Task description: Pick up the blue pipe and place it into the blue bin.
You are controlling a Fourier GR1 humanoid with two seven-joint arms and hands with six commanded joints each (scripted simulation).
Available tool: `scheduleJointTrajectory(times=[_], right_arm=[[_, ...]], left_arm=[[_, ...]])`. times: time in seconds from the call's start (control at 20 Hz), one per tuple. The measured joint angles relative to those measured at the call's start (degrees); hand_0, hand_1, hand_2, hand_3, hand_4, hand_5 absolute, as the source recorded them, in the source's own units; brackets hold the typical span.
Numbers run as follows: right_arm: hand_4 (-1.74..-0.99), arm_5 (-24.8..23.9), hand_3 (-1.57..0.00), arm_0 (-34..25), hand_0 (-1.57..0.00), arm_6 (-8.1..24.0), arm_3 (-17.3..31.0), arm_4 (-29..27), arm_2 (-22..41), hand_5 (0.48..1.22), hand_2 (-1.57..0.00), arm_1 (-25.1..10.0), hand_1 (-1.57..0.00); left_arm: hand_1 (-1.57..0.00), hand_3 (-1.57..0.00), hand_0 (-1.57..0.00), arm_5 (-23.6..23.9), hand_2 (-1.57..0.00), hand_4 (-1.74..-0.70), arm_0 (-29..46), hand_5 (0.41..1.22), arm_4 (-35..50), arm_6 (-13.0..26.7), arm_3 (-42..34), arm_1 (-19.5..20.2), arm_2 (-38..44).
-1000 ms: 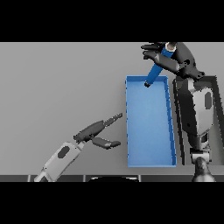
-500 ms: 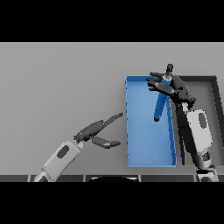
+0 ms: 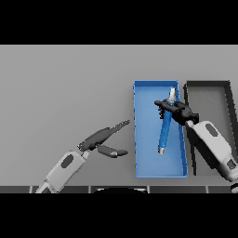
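Blue pipe [image 3: 165,128]: lies lengthwise over the floor of the blue bin [image 3: 144,158], light end caps at its far and near tips; from this view one cannot tell whether it rests on the bin floor or hangs just above it.

Blue bin: open rectangular tray on the grey table [image 3: 60,93], long side running away from the robot, just beside a dark bin [image 3: 207,88] on its right.

Right hand [image 3: 179,111]: over the bin's far half, fingers curled round the upper part of the pipe, so the grasp reads as not yet let go.

Left hand [image 3: 104,139]: on the table to the left of the blue bin, fingers straight and relaxed, thumb apart, holding nothing, idle.

Done so far: the pipe is off the table and sits within the bin's outline, clear of the rim and walls.

Left to do: judging by the closed grasp, the release remains, and perhaps a small lowering first, then drawing the right hand away.

Progress: close to the end; the placing is nearly complete but not confirmed.

Risk: likely slight, a tilted drop against the right wall.
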Motion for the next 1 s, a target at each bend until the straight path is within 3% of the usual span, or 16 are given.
scheduleJointTrajectory(times=[0.1,0.2,0.5,0.7,0.9,1.0], right_arm=[[-1.208,2.0,-0.23,-2.7,-0.34,0.0,0.0,-1.2,5.2,1.028,-0.29,-2.1,-0.31],[-1.165,2.5,-0.15,-3.6,-0.22,0.0,0.0,1.5,7.8,0.924,-0.19,-2.9,-0.19],[-1.124,4.2,-0.04,-5.1,-0.06,-2.6,3.2,8.7,11.8,0.738,-0.05,-2.2,-0.05],[-1.119,2.9,-0.02,-5.1,-0.02,-4.1,3.8,9.4,11.6,0.695,-0.02,-1.8,-0.02],[-1.129,3.5,-0.01,-4.9,-0.01,-3.4,3.9,9.6,11.9,0.672,-0.01,-2.3,-0.01],[-1.129,4.7,-0.01,-5.1,-0.01,-4.0,4.1,9.5,11.8,0.674,-0.01,-2.5,-0.01]], left_arm=[[0.0,0.0,0.0,-0.3,0.0,-0.89,0.3,0.452,0.9,0.8,-0.6,0.0,0.1],[0.0,0.0,0.0,-0.5,0.0,-0.89,-0.1,0.453,1.1,0.8,-0.5,0.0,0.3],[0.0,0.0,0.0,-0.3,0.0,-0.91,0.5,0.457,0.7,1.1,-0.3,-0.3,-0.2],[0.0,0.0,0.0,0.2,0.0,-0.92,0.3,0.462,0.1,1.1,0.0,-1.2,-0.7],[0.0,0.0,0.0,0.2,0.0,-0.92,-0.1,0.464,0.1,0.7,1.2,-1.7,-0.5],[0.0,0.0,0.0,-0.5,0.0,-0.92,0.0,0.467,1.0,-0.8,0.7,-0.3,0.5]])
